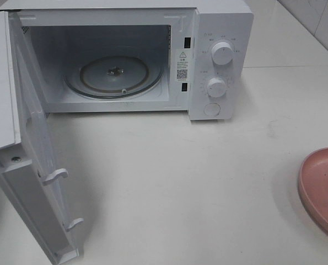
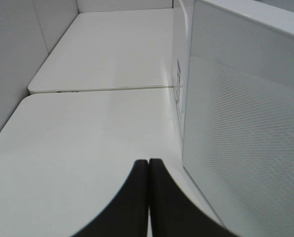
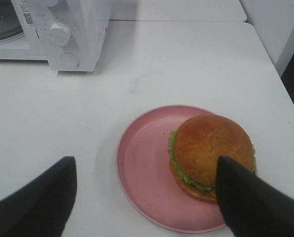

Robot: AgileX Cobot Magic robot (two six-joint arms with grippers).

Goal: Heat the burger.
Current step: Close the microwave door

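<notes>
Two grippers are mine, and only one is placed for the job: my right gripper [image 3: 144, 197] hangs with its jaws spread wide and nothing between them, above and just short of the burger [image 3: 211, 155], which sits on the pink plate [image 3: 142, 168] toward the plate's far-right side as my right wrist camera shows it. One dark finger overlaps the burger's near edge in that view, though I cannot tell whether it touches the bun or merely hangs in front of it. Being round, the burger has no long axis to line up with, so I judge that the move ahead depends on shifting sideways until the bun lies midway between my fingers, then going down around it. My left gripper [image 2: 148, 197] is closed on nothing, its two fingers pressed together over the bare white surface [image 2: 87, 138], just beside the mesh-patterned outside of the open microwave door [image 2: 245, 148], well apart from the plate, so the right arm is plainly the nearer one. From the high camera, the microwave [image 1: 219, 61] stands open with its glass turntable [image 1: 111, 77] bare and the door swung out to the left; of the plate only a pink rim [image 1: 318, 187] shows at the right edge, and neither the burger nor either gripper appears there. Only my right wrist camera gives me the burger itself, with the microwave's dials [image 3: 60, 33] beyond it across open surface
</notes>
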